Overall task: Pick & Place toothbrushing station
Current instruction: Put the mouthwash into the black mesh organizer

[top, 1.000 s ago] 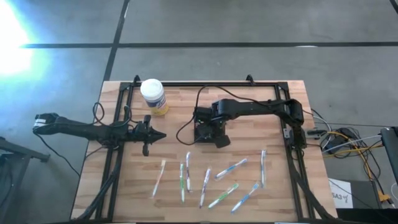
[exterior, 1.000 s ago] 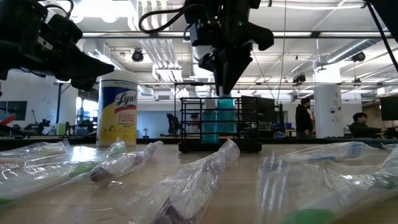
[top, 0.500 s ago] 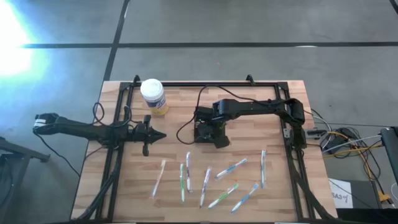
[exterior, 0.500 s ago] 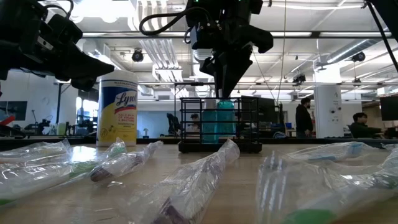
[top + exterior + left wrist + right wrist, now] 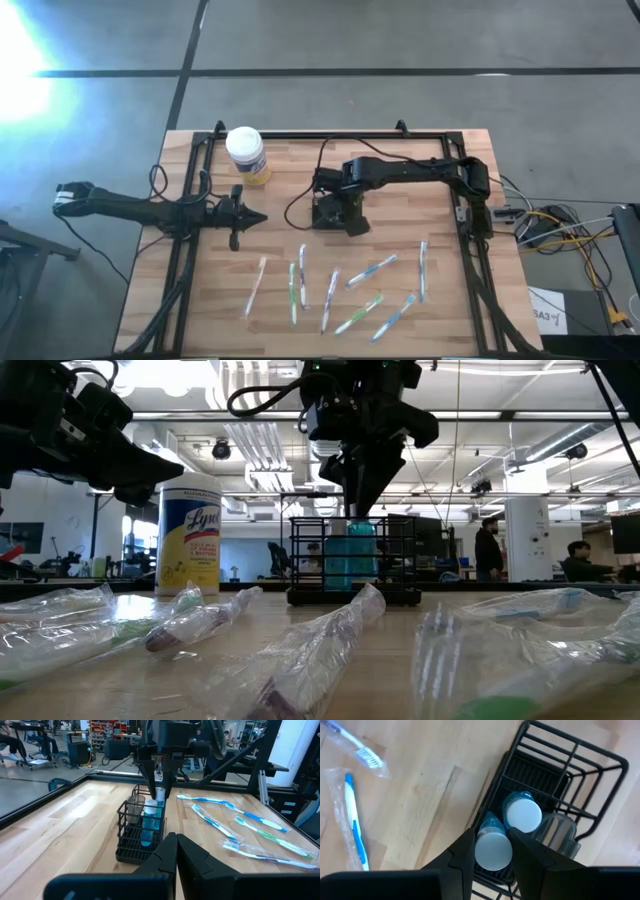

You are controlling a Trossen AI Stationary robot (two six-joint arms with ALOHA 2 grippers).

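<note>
The toothbrushing station, a small black wire holder [image 5: 320, 212], stands on its base at the table's middle. It also shows in the low view [image 5: 400, 560] and the left wrist view [image 5: 131, 840]. In it stand two blue bottles with white caps [image 5: 522, 815] and a clear cup [image 5: 560, 834]. My right gripper [image 5: 492, 847] is right above the holder [image 5: 362, 510], pointing down, part open around one bottle's cap. My left gripper [image 5: 262, 218] is shut and empty, left of the holder, above the table [image 5: 176, 842]. My right gripper has the white cap [image 5: 492, 851] of one blue bottle between its two fingers [image 5: 465, 855], one on each side. The fingers come from above, pointing down. The bottle stands upright inside the holder, beside the other bottle.
A white-lidded jar with a yellow label [image 5: 247, 155] stands at the far left [image 5: 190, 535]. Several wrapped toothbrushes [image 5: 330, 290] lie scattered across the table's near half [image 5: 310, 650]. A black frame [image 5: 190, 200] runs along the table's edges. People stand in the room beyond [image 5: 490, 550].
</note>
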